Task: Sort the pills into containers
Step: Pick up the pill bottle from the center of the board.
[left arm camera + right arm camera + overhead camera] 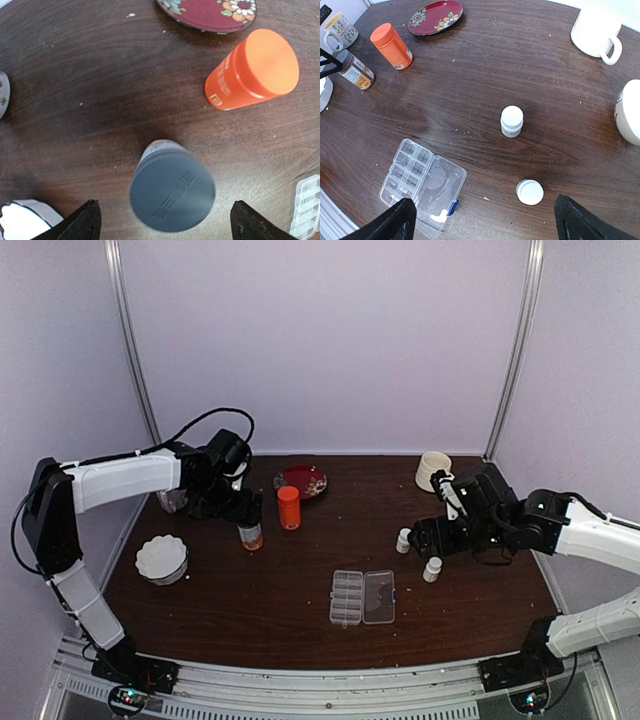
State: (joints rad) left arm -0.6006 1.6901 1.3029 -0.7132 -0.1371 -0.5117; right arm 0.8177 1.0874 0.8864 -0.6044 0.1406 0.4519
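The clear organiser box [362, 597] lies open at the front centre, its small containers [405, 170] on the left and its lid on the right. The pills are hard to make out; one tiny whitish pellet [486, 198] lies on the table beside the lid. My left gripper [166, 222] is open, with a finger on each side of a grey-capped bottle [172, 191] just below it, touching neither. My right gripper [485, 215] is open over the table, between the box and the nearer of two white bottles [529, 192]. It holds nothing.
An orange bottle [289, 508] and a red flowered plate [301, 480] stand behind the grey-capped bottle. The second white bottle [511, 120] stands farther back. A white scalloped bowl [162, 558] sits at the left, a white mug [432, 470] at the back right, and a patterned mug [340, 30] at the back left.
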